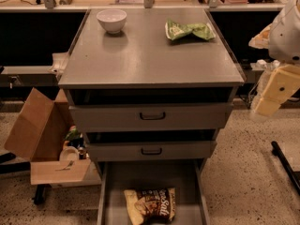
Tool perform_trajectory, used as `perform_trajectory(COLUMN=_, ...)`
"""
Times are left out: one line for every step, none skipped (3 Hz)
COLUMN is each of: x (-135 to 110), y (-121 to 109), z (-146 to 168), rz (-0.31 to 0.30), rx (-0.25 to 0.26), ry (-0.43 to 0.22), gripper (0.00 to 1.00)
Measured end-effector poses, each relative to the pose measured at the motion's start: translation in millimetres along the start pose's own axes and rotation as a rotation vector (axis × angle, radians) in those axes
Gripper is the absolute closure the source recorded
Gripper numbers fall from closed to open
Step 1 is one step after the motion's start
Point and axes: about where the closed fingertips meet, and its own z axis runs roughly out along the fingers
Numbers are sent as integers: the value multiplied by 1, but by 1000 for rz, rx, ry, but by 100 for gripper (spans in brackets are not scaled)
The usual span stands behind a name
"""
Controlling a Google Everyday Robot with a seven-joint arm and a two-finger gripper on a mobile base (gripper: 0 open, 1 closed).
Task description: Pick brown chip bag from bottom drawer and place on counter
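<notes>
The brown chip bag (151,204) lies flat on the floor of the pulled-out bottom drawer (187,184), near its front, with pale yellow edges and white lettering up. The grey metal counter (150,55) tops the cabinet. My gripper (274,93), pale yellow under a white arm housing, hangs at the right edge of the view, beside the cabinet's right side well above the level of the counter top. It is well above and to the right of the bag and holds nothing that I can see.
A white bowl (111,20) and a green chip bag (188,30) sit at the back of the counter. Two upper drawers with black handles (152,116) stand slightly open. An open cardboard box (44,139) sits on the floor at left. A black bar (286,165) lies at right.
</notes>
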Motion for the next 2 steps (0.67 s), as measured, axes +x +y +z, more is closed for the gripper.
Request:
perform_trajectory(x=0, y=0, z=0, rz=0, rx=0, ry=0, gripper=0)
perform_trajectory(x=4, y=12, z=20, rz=-20, rx=-17, ry=12, gripper=0)
